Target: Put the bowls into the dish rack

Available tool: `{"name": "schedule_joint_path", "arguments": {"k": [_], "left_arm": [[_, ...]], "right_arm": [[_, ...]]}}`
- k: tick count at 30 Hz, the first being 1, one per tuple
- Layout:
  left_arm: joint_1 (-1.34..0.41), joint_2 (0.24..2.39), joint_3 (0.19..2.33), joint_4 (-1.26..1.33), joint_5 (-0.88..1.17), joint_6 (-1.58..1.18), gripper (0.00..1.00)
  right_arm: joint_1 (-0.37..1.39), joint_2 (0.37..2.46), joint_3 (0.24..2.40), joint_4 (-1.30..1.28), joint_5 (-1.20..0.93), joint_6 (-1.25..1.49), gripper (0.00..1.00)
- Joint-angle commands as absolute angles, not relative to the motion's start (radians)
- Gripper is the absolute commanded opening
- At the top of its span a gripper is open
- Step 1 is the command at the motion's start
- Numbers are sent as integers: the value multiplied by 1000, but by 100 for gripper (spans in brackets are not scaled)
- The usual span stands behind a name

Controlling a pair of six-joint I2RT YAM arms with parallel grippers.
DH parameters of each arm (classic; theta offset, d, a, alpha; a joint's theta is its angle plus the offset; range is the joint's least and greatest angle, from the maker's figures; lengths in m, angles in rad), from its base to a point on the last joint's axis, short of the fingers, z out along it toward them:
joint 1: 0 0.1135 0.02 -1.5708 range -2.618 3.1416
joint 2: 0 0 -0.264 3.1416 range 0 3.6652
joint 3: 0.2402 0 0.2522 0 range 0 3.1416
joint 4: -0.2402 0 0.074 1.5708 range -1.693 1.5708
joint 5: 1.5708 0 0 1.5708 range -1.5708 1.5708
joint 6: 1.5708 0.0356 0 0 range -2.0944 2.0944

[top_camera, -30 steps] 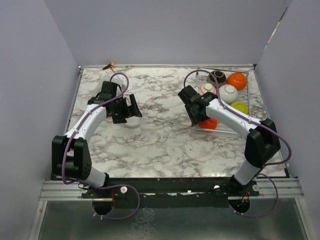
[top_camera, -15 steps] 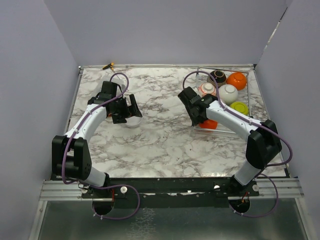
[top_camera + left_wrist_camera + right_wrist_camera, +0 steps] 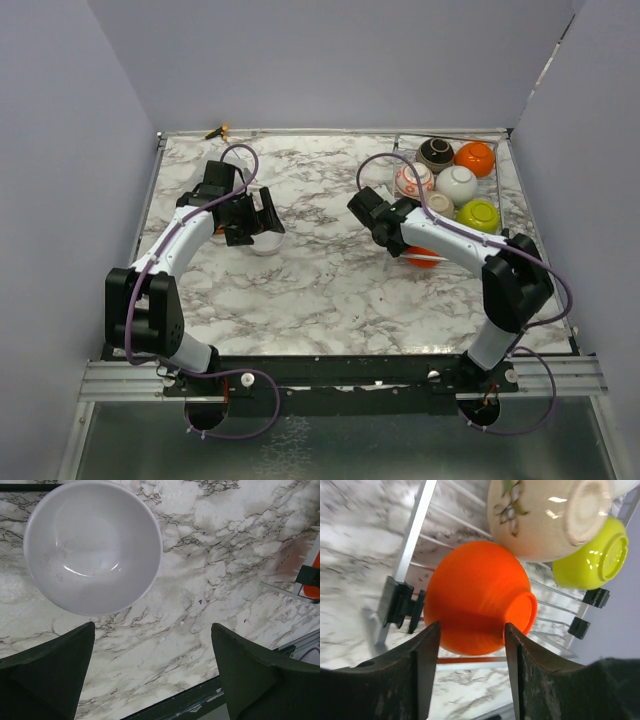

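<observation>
The silver wire dish rack (image 3: 402, 256) stands at the right. It holds a dark brown bowl (image 3: 435, 152), an orange bowl (image 3: 474, 158), a white bowl with orange pattern (image 3: 413, 179), a white bowl (image 3: 457, 185), a beige bowl (image 3: 438, 204) and a lime green bowl (image 3: 479, 214). A second orange bowl (image 3: 422, 257) lies tilted at the rack's near left corner. My right gripper (image 3: 388, 236) is half shut at it; the wrist view shows that bowl (image 3: 475, 605) between my fingers. Another white bowl (image 3: 265, 240) sits upright on the table. My left gripper (image 3: 255, 218) hovers open by it (image 3: 92, 545).
The rack's left rail (image 3: 415, 540) and black clips (image 3: 400, 605) lie close to my right fingers. The beige bowl (image 3: 545, 515) and the lime green bowl (image 3: 590, 555) lean just behind the orange one. A small yellow-black object (image 3: 215, 131) lies at the table's far left edge.
My right gripper has closed a little, still at the rack, and the orange bowl stays in the rack's near left corner. The left arm has barely moved.
</observation>
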State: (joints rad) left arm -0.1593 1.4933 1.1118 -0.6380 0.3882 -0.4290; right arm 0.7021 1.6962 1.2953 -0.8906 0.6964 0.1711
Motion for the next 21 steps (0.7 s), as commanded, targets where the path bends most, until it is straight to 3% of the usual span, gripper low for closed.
{"name": "schedule_joint_path", "arguments": {"k": [1,7,14,21], "left_arm": [[-161,1500,1154,-650,395,-422,99],[-162,1502,1163,-640,425,-430,99],[-163,1500,1176,-635,415,-446,99],[-163,1505,1194,-633,413,-456,99]], "right_arm": [[670,1784,1243,-979,755,90,43],[670,1739,1275,-992,697,93,48],[649,1680,1450,-1007,580,211,63],[468,1602,1432,-1023,512,393,69]]}}
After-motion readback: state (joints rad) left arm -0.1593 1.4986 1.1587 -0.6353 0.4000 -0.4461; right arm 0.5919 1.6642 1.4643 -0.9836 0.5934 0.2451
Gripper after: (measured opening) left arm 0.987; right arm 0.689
